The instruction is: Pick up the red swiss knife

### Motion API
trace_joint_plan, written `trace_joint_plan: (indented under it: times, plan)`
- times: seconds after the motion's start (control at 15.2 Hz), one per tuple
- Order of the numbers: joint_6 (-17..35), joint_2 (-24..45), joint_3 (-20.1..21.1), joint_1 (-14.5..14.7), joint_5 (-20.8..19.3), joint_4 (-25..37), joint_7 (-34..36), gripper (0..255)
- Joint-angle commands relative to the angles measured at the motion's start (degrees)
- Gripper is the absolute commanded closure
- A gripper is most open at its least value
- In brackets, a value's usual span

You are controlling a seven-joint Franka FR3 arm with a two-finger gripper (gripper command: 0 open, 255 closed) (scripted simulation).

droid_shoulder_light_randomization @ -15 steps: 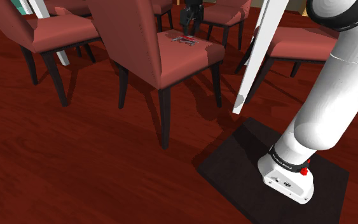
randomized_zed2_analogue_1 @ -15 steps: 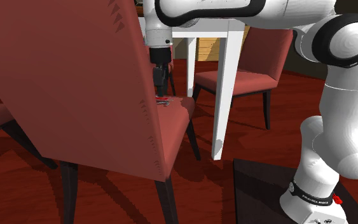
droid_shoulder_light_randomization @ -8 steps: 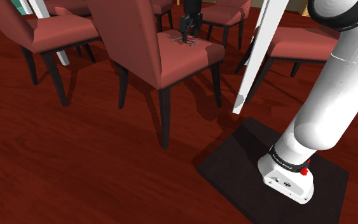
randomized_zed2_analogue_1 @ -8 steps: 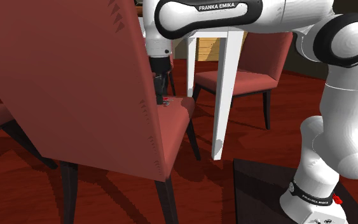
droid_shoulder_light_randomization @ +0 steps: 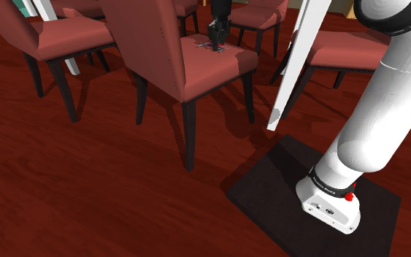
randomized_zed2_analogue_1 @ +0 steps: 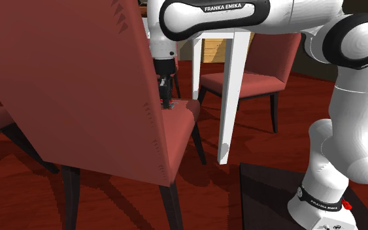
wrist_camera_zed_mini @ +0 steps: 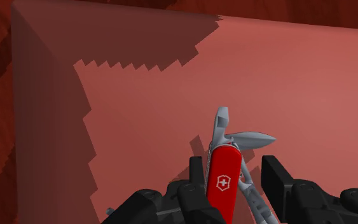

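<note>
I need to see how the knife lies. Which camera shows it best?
The wrist view: the knife lies close up on the chair seat, red handle and grey blades plain, between the tool's fingers. In the shoulder and second exterior views it is a speck under the tool.

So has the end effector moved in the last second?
Yes. In the shoulder view the end effector has dropped toward the chair seat, now straddling the red swiss knife.

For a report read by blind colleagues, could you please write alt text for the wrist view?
A red swiss knife with a white cross and grey tools fanned out lies on a reddish chair seat, between the open black fingers of the gripper. A jagged shadow darkens part of the seat.
</note>
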Motion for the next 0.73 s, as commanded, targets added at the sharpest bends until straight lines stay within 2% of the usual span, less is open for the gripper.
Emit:
trace_joint_plan:
  times: [0.0,0.66]
  plan:
    - [0.0,0.1,0.0,0.0,0.0,0.0,0.0,255]
    - [-7.6,1.9,0.0,-0.1,0.2,9.4,0.0,255]
